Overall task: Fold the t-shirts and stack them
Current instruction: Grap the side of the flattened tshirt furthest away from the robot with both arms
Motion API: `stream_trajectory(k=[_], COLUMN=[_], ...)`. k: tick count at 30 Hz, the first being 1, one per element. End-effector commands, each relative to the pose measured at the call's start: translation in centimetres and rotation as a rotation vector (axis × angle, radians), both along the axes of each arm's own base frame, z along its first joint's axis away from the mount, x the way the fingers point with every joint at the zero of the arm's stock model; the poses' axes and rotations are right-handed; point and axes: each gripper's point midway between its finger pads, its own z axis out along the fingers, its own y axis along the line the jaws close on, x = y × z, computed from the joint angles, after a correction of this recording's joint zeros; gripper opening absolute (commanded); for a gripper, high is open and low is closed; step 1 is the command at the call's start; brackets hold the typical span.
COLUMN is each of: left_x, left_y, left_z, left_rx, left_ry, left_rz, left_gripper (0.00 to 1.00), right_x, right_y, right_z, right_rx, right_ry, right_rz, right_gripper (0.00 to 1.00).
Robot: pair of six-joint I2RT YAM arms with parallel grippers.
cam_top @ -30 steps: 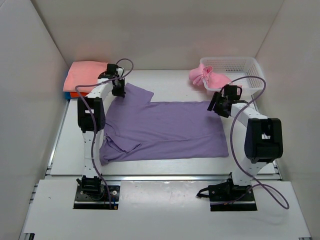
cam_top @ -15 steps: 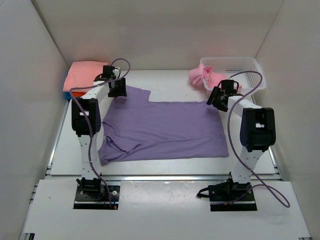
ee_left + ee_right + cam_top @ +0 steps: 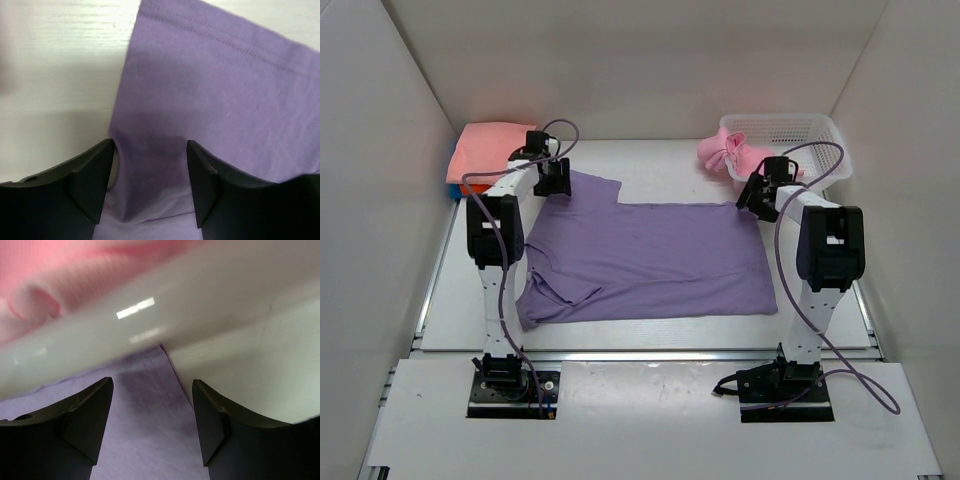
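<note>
Left gripper (image 3: 150, 147) sits over the far sleeve of the lavender t-shirt (image 3: 650, 258), jaws apart, cloth running between them, not pinched. Right gripper (image 3: 152, 385) gapes the same way at the far hem corner, right by the white mesh basket (image 3: 815, 128) wall. I judge both are set on the far edge to pinch and fold toward me. The shirt lies flat, mostly nearer than both grippers. A light pink t-shirt (image 3: 725, 150) hangs over the basket rim just beyond the right one.

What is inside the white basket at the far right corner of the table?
A light pink t-shirt, bunched up and spilling over the left rim of the basket. Anything lying beneath the cloth is covered and cannot be seen.
</note>
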Motion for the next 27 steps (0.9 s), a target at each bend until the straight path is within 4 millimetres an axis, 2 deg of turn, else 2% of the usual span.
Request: stream_trajectory(k=[1, 2, 3, 4, 5, 9, 10, 11, 12, 14, 15, 16, 22, 23, 25, 26, 27], left_x=[-0.1, 0.0, 0.0, -0.2, -0.3, -0.9, -0.7, -0.9, -1.0, -0.9, -1.1, -0.8, -0.9, -1.0, -1.0, -1.1, -1.2], left_y=[-1.3, -1.3, -1.6, -1.7, -1.8, -2.3, -1.8, -2.3, -2.2, -2.0, -2.1, -1.8, -1.3, -1.7, -1.4, -1.9, -1.8], left_z=[0.2, 0.2, 0.1, -0.3, -0.3, -0.5, -0.1, 0.0, 0.5, 1.1, 1.3, 1.9, 2.1, 2.1, 2.2, 2.1, 2.1], left_rx=[-0.018, -0.015, -0.028, -0.036, -0.04, -0.07, -0.079, -0.084, -0.095, -0.099, -0.107, -0.098, -0.116, -0.12, -0.122, -0.128, -0.135], left_ry=[0.036, 0.038, 0.042, 0.054, 0.058, 0.062, 0.05, 0.045, 0.032, 0.004, -0.002, -0.021, -0.024, -0.021, -0.023, -0.018, -0.015], left_rz=[-0.059, -0.061, -0.068, -0.074, -0.071, -0.088, -0.08, -0.088, -0.08, -0.072, -0.074, -0.067, -0.055, -0.058, -0.057, -0.07, -0.071], left_gripper=[0.56, 0.45, 0.25, 0.17, 0.0, 0.0, 0.0, 0.0, 0.0, 0.0, 0.0, 0.0, 0.0, 0.0, 0.0, 0.0, 0.0], right_x=[1.8, 1.7, 1.7, 1.8, 2.0, 1.9, 2.3, 2.1, 2.3, 2.5, 2.3, 2.6, 3.1, 3.1, 3.1, 3.6, 3.5], right_y=[-0.4, -0.5, -0.4, -0.4, -0.2, 0.1, -0.3, -0.3, -0.5, -0.4, -0.2, 0.0, 0.9, 0.9, 1.0, 1.1, 1.1], right_z=[0.9, 0.5, 0.3, 0.1, 0.5, -0.6, 0.0, -0.6, -0.3, -0.4, -0.9, -0.5, -0.4, -0.6, -1.1, -0.5, -0.6], right_rx=[-0.005, -0.008, -0.006, -0.014, -0.011, -0.012, -0.015, -0.013, -0.006, -0.005, 0.005, 0.01, 0.035, 0.032, 0.032, 0.038, 0.037], right_ry=[-0.033, -0.025, -0.021, -0.017, -0.026, -0.002, -0.016, 0.001, -0.005, -0.004, 0.005, -0.008, -0.015, -0.009, 0.006, -0.015, -0.014], right_rz=[-0.008, -0.012, -0.01, -0.011, -0.003, 0.003, -0.007, -0.007, -0.009, -0.003, -0.001, 0.006, 0.043, 0.05, 0.062, 0.062, 0.066], right_gripper=[0.62, 0.61, 0.62, 0.62, 0.62, 0.62, 0.62, 0.62, 0.61, 0.48, 0.47, 0.47, 0.46, 0.42, 0.19, 0.04, 0.0])
